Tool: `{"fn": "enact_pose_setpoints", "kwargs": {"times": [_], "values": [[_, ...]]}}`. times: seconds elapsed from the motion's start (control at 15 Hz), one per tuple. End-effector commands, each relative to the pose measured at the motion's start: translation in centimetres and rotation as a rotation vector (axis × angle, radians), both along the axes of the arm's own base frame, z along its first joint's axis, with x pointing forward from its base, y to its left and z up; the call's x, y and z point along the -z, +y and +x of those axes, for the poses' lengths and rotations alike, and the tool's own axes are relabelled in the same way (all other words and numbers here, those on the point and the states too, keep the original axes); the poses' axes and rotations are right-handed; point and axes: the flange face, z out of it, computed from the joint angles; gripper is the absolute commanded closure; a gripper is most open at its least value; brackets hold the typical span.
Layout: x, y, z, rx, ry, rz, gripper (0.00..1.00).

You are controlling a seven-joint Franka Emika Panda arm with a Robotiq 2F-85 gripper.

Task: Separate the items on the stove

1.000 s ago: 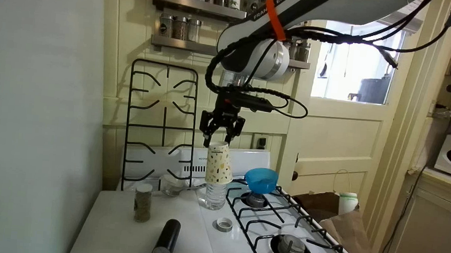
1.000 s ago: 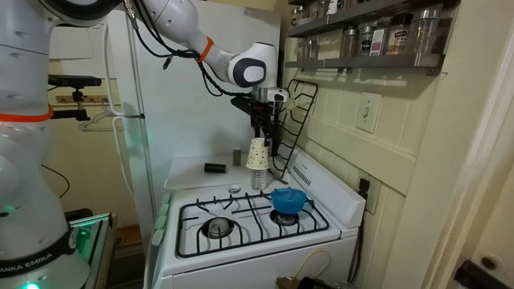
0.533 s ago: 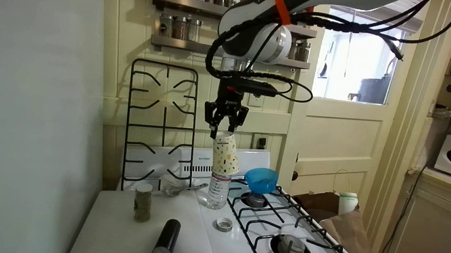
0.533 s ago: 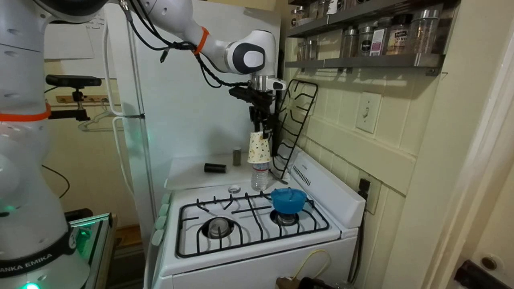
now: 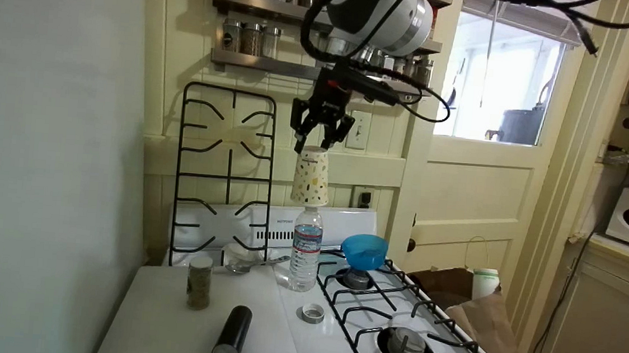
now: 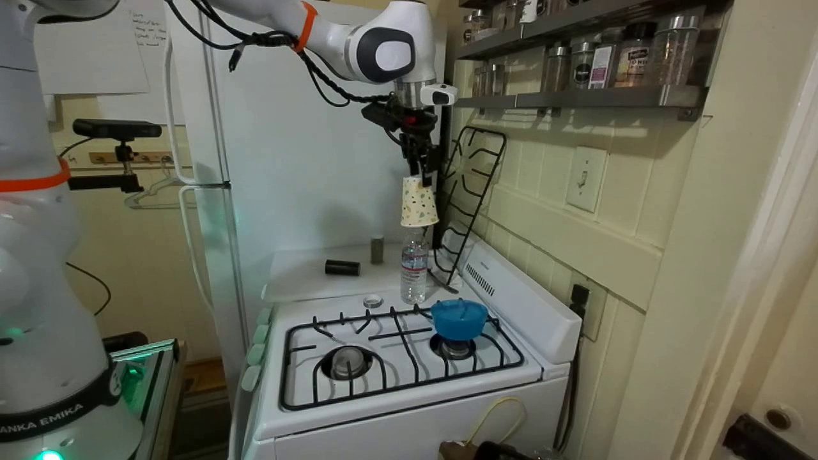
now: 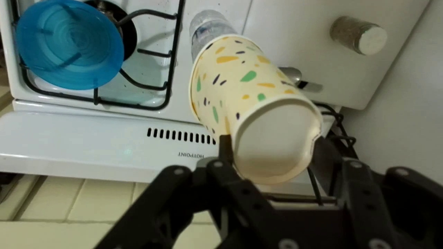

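My gripper (image 5: 312, 145) is shut on an upside-down paper cup (image 5: 311, 179), cream with coloured flecks. It pinches the cup near its base, also in the wrist view (image 7: 273, 147). The clear bottle (image 5: 306, 249) with a blue and red label stands upright under the cup. The cup's rim is about level with the bottle's mouth; whether they touch I cannot tell. The blue bowl (image 5: 363, 251) sits over the rear burner of the white stove (image 6: 396, 425), right of the bottle. The wrist view shows the bowl (image 7: 71, 45) and part of the bottle (image 7: 209, 29) behind the cup.
A black grate (image 5: 228, 178) stands upright against the wall, close to the gripper. A spice jar (image 5: 199, 288), dark grey cylinder (image 5: 232, 335), white ring (image 5: 312, 313), small clear glass (image 5: 239, 257) and spoon (image 5: 277, 261) lie near the bottle. Spice shelves (image 6: 578, 96) hang above.
My gripper has risen with the cup in it, so the bottle's label and neck have come into view. The bottle and bowl stay in place.
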Motion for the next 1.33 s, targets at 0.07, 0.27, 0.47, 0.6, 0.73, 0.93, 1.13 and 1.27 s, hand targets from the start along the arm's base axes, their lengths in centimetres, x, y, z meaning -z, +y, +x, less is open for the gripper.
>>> {"fn": "enact_pose_setpoints", "kwargs": {"times": [0.07, 0.27, 0.47, 0.6, 0.73, 0.93, 1.13, 1.27], "values": [[-4.4, -2.6, -3.3, 0.106, -0.164, 0.038, 0.67], [-4.8, -6.4, -4.9, 0.266, -0.239, 0.061, 0.67], [-1.5, -10.9, -5.0, 0.43, -0.209, 0.047, 0.67], [1.9, -13.2, -4.1, 0.455, -0.209, 0.065, 0.67], [4.7, -14.8, -3.5, 0.498, -0.223, 0.055, 0.67], [8.0, -15.8, -2.4, 0.515, -0.223, 0.068, 0.67], [10.2, -15.5, -2.0, 0.533, -0.17, 0.071, 0.67], [10.9, -15.4, -2.2, 0.549, -0.14, 0.065, 0.67]]}}
